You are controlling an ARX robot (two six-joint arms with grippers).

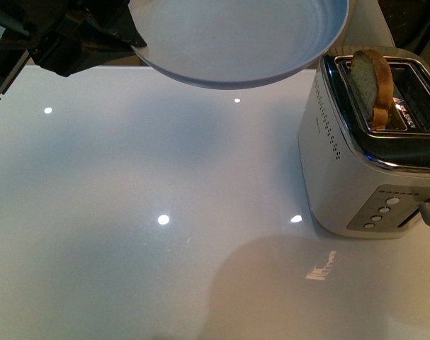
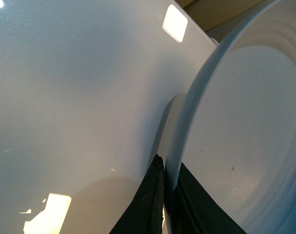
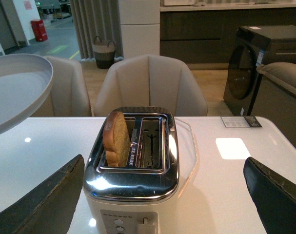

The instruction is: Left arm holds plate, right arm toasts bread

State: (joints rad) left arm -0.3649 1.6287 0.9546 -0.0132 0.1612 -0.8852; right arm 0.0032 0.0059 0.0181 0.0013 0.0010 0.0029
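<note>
Bread (image 1: 372,85) seated in toaster (image 1: 342,163); toasting step judged in hand.
The plate (image 1: 236,42) was clamped at its rim by the left tool (image 2: 167,192) above the table (image 1: 129,212); the right tool (image 3: 163,162) was held apart and empty, and pressing the lever (image 3: 143,224) was judged the next move.

Plate (image 1: 236,42): pale blue-grey, faint concentric rings. Bread (image 1: 370,81): light brown, darker brown crust. Toaster (image 1: 342,177): white body, chrome top, dotted perforation rows. Tabletop (image 1: 129,248): glossy white. Left tool (image 1: 126,35): black.

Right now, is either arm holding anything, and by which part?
The left gripper holds the plate, jaws pinched on its rim. The right gripper is open and holds nothing; the bread stands in the toaster.
</note>
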